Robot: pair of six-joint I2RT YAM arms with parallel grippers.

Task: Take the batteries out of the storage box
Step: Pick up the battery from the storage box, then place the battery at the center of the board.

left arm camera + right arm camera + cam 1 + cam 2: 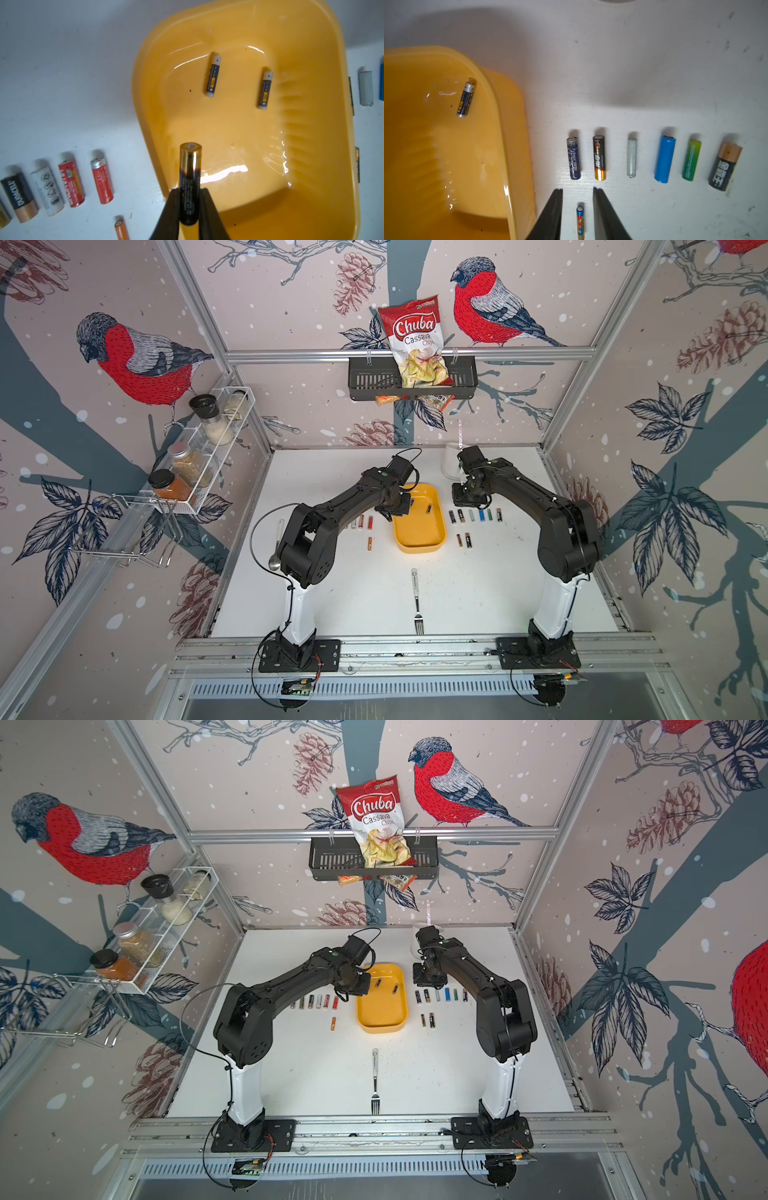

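Table (498,593): white, seen in both top views.
Storage box (417,535): yellow, mid-table.
Left gripper (190,190): at the box's 10 o'clock, pinching a black-and-copper battery (190,166) that only the left wrist view shows.
Right gripper (577,189): at 2 o'clock, slightly spread, empty.
Left row (370,522): on the table, 9 o'clock.
Right row (460,515): 3 o'clock.
Batteries in box (213,74): two in the left wrist view, one in the right wrist view.

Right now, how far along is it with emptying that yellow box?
Mostly done: rows of batteries lie on the table on either side of the storage box. In hand: the left tool grips a black-and-gold battery over the box. Left: two small batteries inside. The right tool is open, empty.
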